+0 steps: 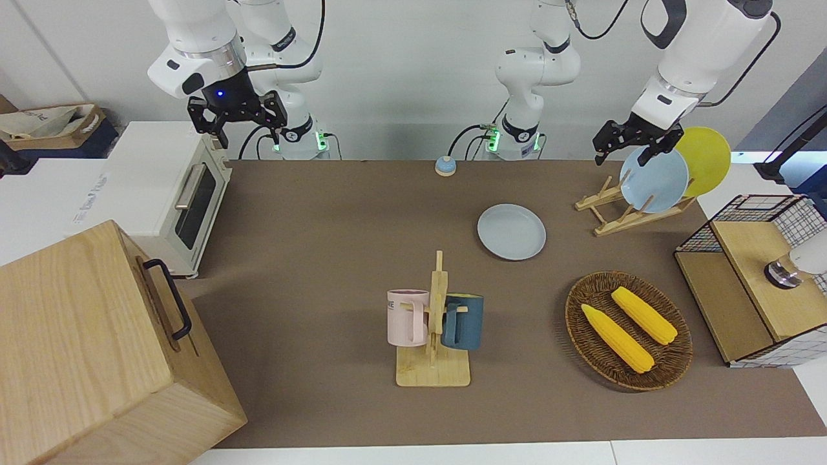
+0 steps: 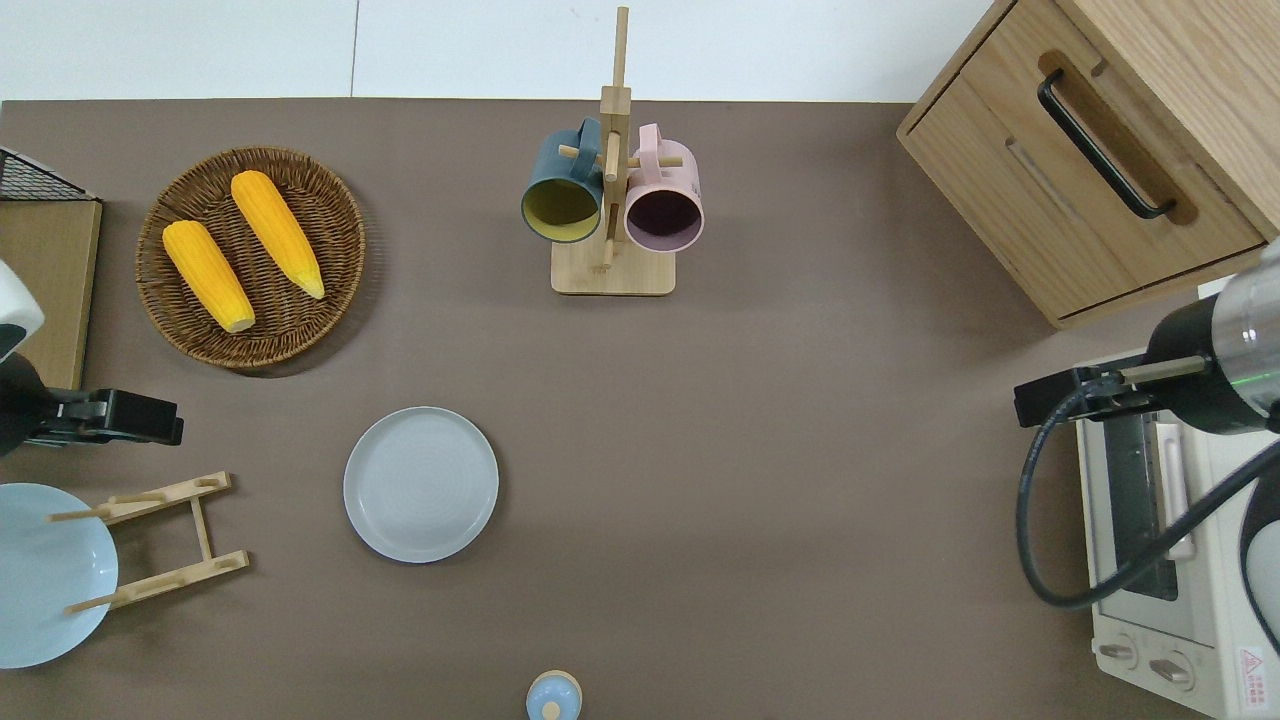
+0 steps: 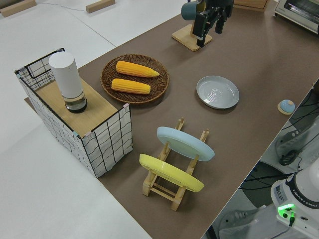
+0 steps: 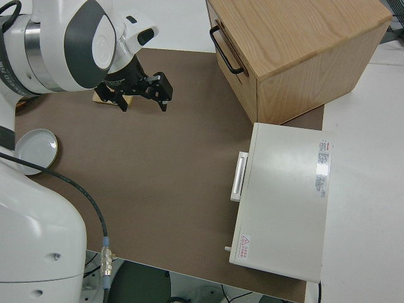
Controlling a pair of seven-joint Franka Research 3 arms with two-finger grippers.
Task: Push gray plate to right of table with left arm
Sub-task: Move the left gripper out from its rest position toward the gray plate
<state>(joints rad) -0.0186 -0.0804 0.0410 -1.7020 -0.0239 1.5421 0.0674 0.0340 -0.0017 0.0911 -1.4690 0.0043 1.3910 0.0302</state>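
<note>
Small blue bell (image 1: 445,166) at counter (image 1: 310,271) edge nearest robots. Left tool (image 1: 634,143), fingers apart, empty, raised over wooden dish rack (image 1: 614,210) holding sky-blue plate (image 1: 654,179) and yellow plate (image 1: 704,159). Gray plate (image 1: 512,232) flat on counter, farther out, beside rack. Mug rack (image 1: 436,329) and corn basket (image 1: 628,330) farthest. Right arm parked, tool (image 1: 238,116) fingers apart.

Pink mug (image 1: 407,316): letters "NE" on its side, the rest hidden. Left arm's base (image 3: 304,196): "FRANKA EMIKA". Toaster oven (image 4: 287,199): red warning triangle sticker and a label strip on top, both illegible. Nothing else legible.
</note>
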